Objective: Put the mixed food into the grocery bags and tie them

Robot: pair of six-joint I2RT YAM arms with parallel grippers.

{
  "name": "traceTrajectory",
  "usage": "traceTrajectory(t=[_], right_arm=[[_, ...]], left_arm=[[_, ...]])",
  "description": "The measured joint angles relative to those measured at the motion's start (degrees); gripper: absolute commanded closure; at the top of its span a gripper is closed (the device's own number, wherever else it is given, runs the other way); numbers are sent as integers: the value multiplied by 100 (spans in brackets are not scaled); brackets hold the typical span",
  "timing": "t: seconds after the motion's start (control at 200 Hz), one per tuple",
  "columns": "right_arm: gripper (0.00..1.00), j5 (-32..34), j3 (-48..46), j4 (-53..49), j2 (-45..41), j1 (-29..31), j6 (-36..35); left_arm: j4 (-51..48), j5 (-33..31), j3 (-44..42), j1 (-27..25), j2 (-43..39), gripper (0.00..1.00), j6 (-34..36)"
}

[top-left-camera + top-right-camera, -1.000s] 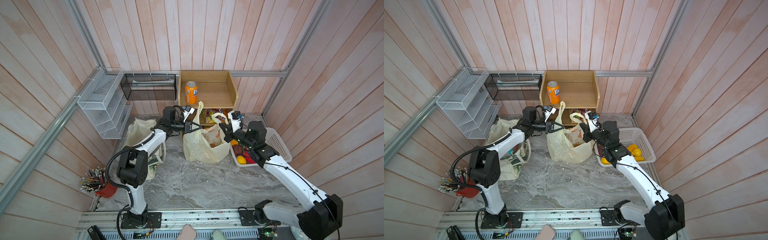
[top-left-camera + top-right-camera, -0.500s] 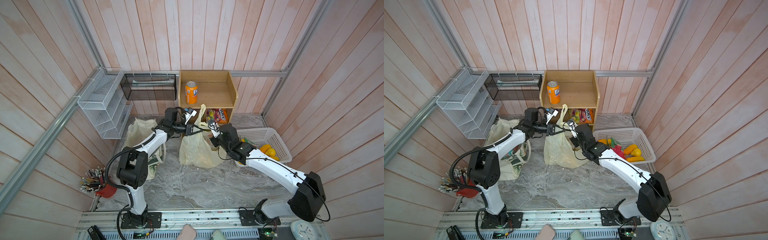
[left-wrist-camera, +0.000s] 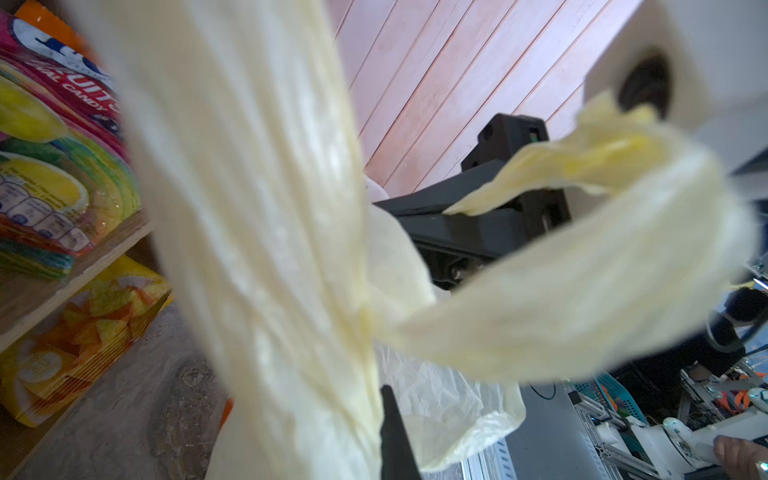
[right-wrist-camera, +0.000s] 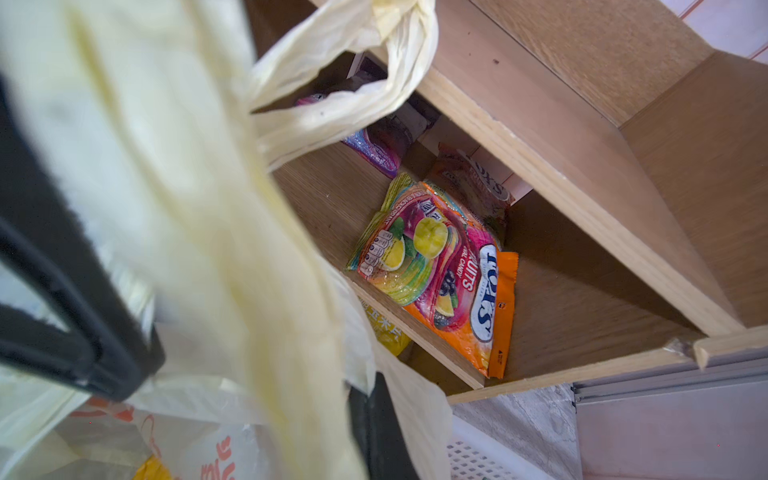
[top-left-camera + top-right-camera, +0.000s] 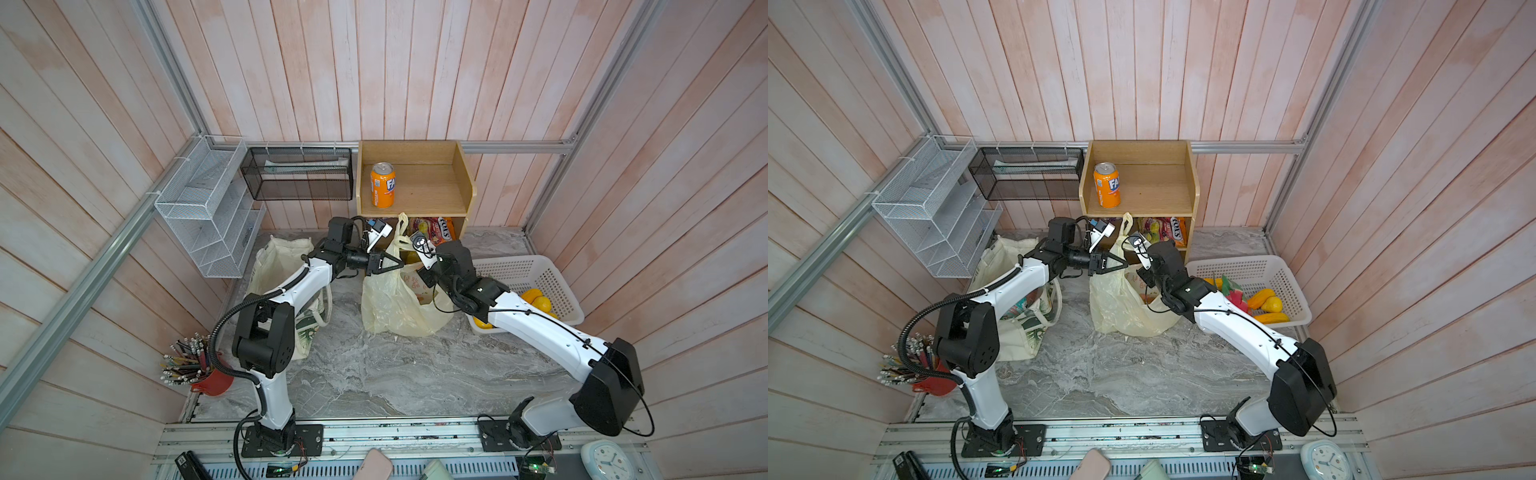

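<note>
At twelve o'clock on the worktop (image 5: 374,374), in both top views my left gripper (image 5: 397,266) pinches the plastic bag (image 5: 399,307) and my right gripper (image 5: 419,276), just over from the three-o'clock basket (image 5: 540,266), has closed on it too, and the left wrist view, then the right, shows a handle (image 3: 266,216) stretched, so I judge tying can start.

The orange soda can (image 5: 382,185), at twelve o'clock in both top views, shows blue "FA". The candy packet (image 5: 439,230) at its five o'clock reads "FOX'S", "FRUITS", "CANDY" in the right wrist view. The plastic bag (image 4: 195,436) carries illegible orange print.
</note>
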Motion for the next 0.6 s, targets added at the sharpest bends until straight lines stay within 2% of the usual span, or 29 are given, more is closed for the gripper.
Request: traceTrajectory(t=[0.18, 0.6], right_arm=[[100, -52, 0, -87, 22, 0, 4], [100, -385, -116, -271, -286, 173, 160]], left_arm=[[232, 109, -264, 0, -264, 81, -68], [966, 184, -664, 0, -577, 76, -518]])
